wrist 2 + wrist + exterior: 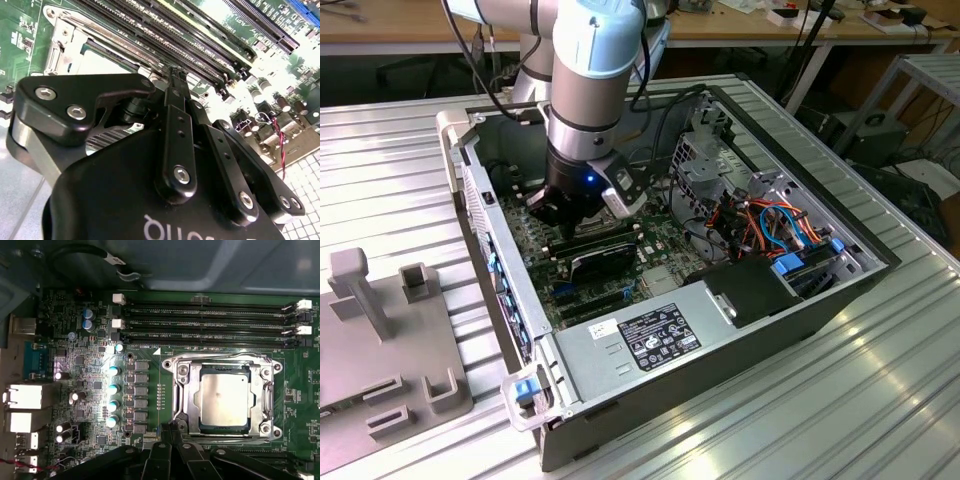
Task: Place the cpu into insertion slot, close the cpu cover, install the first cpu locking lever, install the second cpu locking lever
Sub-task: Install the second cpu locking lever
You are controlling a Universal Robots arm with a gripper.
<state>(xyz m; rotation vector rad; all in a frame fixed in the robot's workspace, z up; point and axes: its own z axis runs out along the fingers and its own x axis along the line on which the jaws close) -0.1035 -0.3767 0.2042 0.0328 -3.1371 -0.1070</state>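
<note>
Inspecting: 1 open computer case (740,330) lying on a ribbed metal counter (880,400), with 1 robot arm (595,70) reaching down into it.
Gripper position: in the exterior view the gripper (552,208) sits low over the green motherboard (545,255), towards the exterior view's left of the case.
Gripper state: closed; in both wrist views the 2 black fingers (176,85) meet at their tips with nothing between them. In the first wrist view the gripper (168,426) has its tips just beside the socket's metal frame at 1 corner; contact cannot be confirmed.
Cpu: 1 cpu (223,399), silver-grey top up, seated flat in the insertion slot (223,431).
Cpu cover: 1 cpu cover (186,395) lying down flat around the chip, which shows through its square window.
Locking levers: thin metal rods run along the frame edges; whether they are latched cannot be told.
Memory slots: 4 long black memory slots (210,322) run parallel, just beside the socket.
Capacitors: 5 silver-topped capacitors (113,387) in 1 row near the socket, plus 2 blue ones (88,319) further off.
Other fittings: 1 grey fixture block (380,340) stands on the counter at the exterior view's left, well apart from the case.
</note>
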